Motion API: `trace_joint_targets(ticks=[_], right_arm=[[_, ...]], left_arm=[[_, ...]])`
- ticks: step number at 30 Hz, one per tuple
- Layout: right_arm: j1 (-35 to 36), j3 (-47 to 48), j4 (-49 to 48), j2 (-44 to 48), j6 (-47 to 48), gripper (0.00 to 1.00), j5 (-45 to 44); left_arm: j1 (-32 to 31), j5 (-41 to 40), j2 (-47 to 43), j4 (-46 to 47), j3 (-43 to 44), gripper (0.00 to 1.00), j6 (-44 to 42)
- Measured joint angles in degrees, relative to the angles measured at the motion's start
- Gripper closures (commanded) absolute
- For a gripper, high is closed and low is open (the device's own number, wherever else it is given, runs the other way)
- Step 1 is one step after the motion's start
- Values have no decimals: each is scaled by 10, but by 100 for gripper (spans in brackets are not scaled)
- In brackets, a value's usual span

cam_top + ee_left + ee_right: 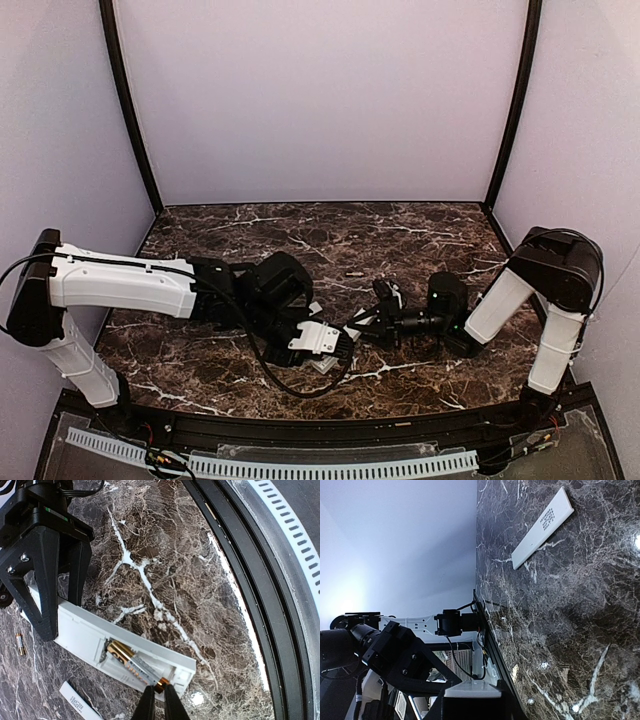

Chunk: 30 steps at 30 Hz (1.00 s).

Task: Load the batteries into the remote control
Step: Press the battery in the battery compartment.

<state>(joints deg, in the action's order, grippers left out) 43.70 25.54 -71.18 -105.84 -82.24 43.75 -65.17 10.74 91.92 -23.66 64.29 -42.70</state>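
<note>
The white remote control is held above the marble table with its battery compartment open and facing up. A gold and silver battery sits at an angle in the compartment. My left gripper is shut on the battery's copper end, near the remote's end wall. My right gripper is shut on the remote's other end; in the right wrist view the remote's end shows between the right gripper's fingers. In the top view the left gripper and the right gripper meet at the table's middle and hide most of the remote.
A second battery lies loose on the table beyond the remote; it also shows in the top view. A thin flat white strip with small print lies beside the remote. The table's black front edge is close by.
</note>
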Motion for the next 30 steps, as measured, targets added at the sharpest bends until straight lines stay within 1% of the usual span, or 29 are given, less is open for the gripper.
trace_joint_targets(ticks=[5, 18, 26, 30], right_arm=[[0, 1, 1, 0, 1, 100, 2], [0, 1, 16, 0, 10, 100, 0], [7, 16, 14, 0, 11, 100, 2], [8, 19, 6, 0, 11, 100, 1]], left_arm=[[0, 3, 8, -6, 8, 95, 6], [0, 22, 40, -33, 40, 96, 14], [-1, 33, 68, -7, 75, 95, 12], [-5, 39, 76, 0, 77, 95, 11]])
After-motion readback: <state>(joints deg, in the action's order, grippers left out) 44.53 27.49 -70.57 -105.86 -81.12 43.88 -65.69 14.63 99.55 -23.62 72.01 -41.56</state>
